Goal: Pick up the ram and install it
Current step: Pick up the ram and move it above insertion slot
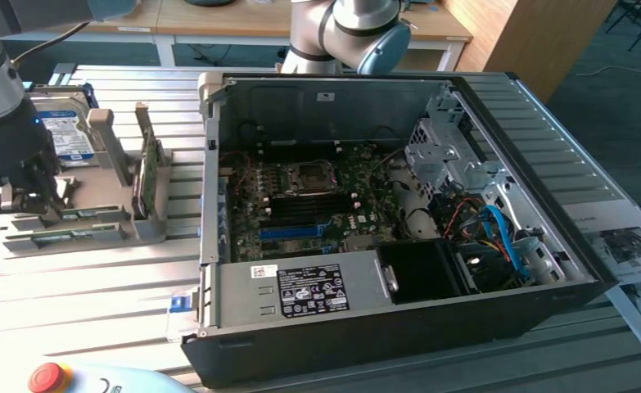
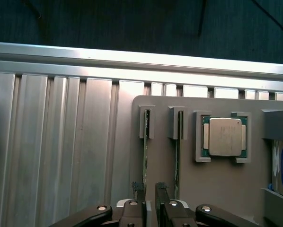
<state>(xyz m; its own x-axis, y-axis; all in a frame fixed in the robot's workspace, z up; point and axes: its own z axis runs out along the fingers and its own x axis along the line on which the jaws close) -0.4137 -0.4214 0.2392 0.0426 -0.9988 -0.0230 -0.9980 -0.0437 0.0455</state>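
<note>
The end effector hovers with fingers apart (gripping nothing) just over the ram, which stands on edge in a slot of the grey holder on the table.

Slatted table with computer case, grey holder

Exterior view: elevated, oblique over computer case. Wrist view: close, straight down on parts holder beside case, shared by both.

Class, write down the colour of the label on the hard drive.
The hard drive's label is mostly blue; clearest in the exterior view.
</note>
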